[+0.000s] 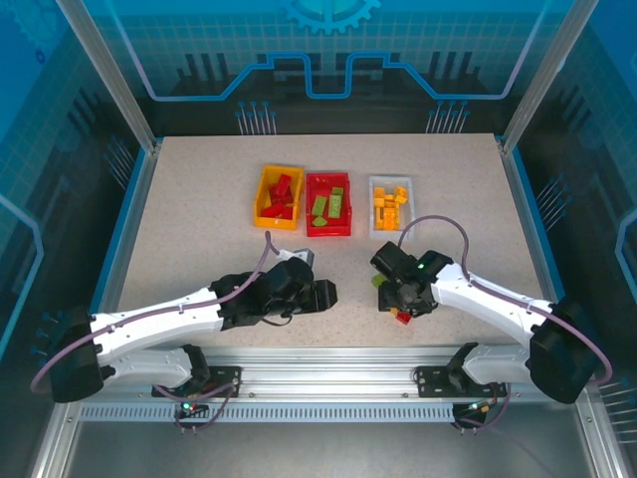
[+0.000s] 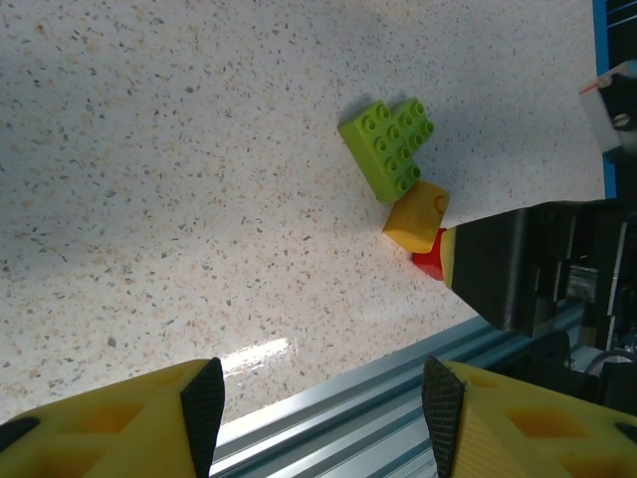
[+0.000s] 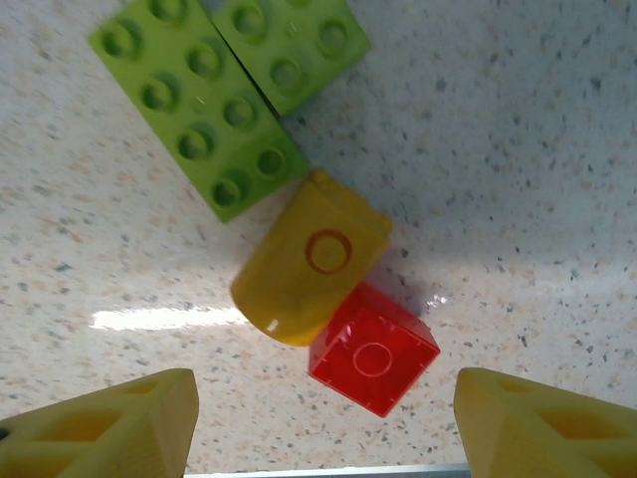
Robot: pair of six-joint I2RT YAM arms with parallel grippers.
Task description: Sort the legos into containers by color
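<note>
Four loose legos lie in a tight cluster near the table's front edge: two light green bricks [image 3: 199,110] [image 3: 294,40], a yellow rounded brick [image 3: 309,259] and a red cube [image 3: 373,349]. My right gripper [image 3: 323,428] hovers open just over them, its fingers wide on either side of the red cube [image 1: 402,317], touching nothing. My left gripper [image 2: 323,408] is open and empty, a short way left of the cluster [image 2: 418,216]. The containers stand in a row at mid-table: a yellow-orange bin [image 1: 261,209] with red bricks, a red bin [image 1: 311,221] with green bricks, a white bin [image 1: 375,221] with orange bricks.
An aluminium rail [image 2: 398,398] runs along the table's front edge right below both grippers. The right gripper's black body [image 2: 518,264] stands close beside the bricks in the left wrist view. Bare speckled tabletop [image 1: 189,229] spreads left of the bins.
</note>
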